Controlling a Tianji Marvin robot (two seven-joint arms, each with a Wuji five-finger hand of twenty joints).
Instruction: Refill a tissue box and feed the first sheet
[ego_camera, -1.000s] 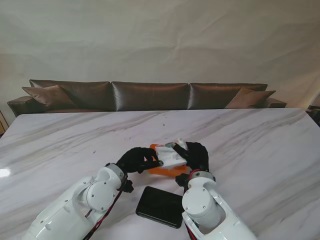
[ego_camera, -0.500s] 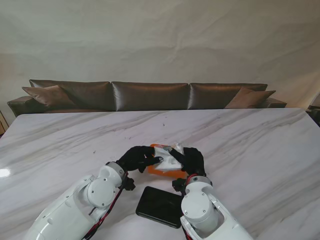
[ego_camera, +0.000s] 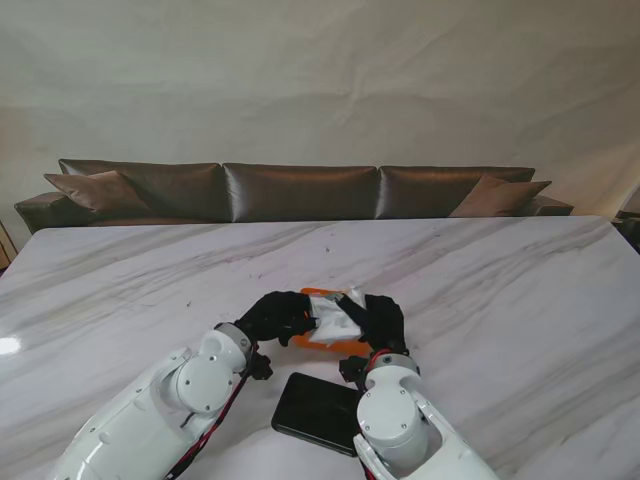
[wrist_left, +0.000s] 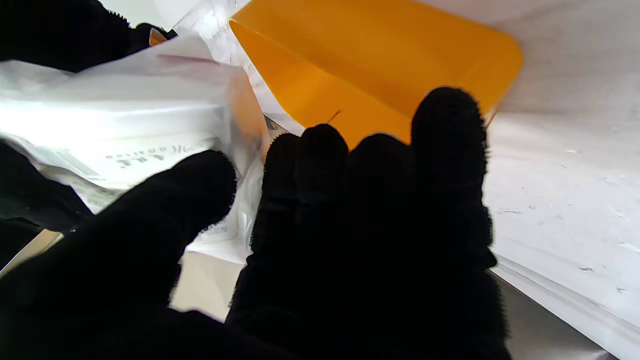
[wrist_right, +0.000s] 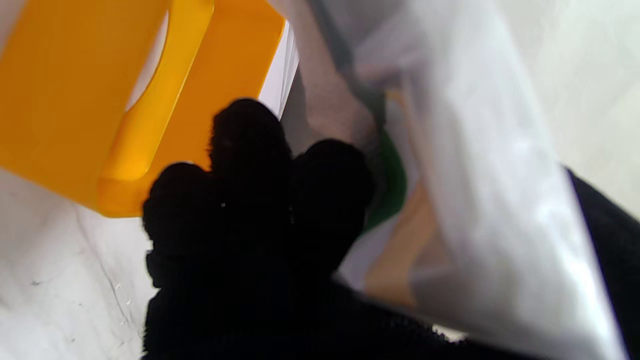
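- The orange tissue box (ego_camera: 322, 345) sits on the white marble tabletop (ego_camera: 500, 290), near the edge closest to me and roughly central between the two arms.
- A white plastic-wrapped tissue pack (ego_camera: 330, 318) is held up between the two hands, above the box and not in it.
- Left hand (ego_camera: 275, 316): black-gloved, applied to the left end of the pack. In the left wrist view the thumb (wrist_left: 170, 200) lies against the printed wrapper (wrist_left: 125, 130) while the four fingers (wrist_left: 375, 190) extend side by side along the orange box wall (wrist_left: 380, 55). The hand is closing on the pack.
- Right hand (ego_camera: 378, 318): black-gloved, set at the right end of the pack. In the right wrist view the fingers (wrist_right: 260, 170) are bunched together against the wrapper (wrist_right: 480, 165), beside the orange box (wrist_right: 65, 85). Contact with the wrapper is evident; a full clamp cannot be confirmed from these views.
- The right wrist view also shows a green and tan printed patch on the wrapper, blurred.
- A black rectangular lid (ego_camera: 318, 412) lies flat on the tabletop, nearer to me than the box, between the two forearms and apart from the box.
- A dark brown sofa (ego_camera: 300, 192) stands beyond the far edge of the tabletop.
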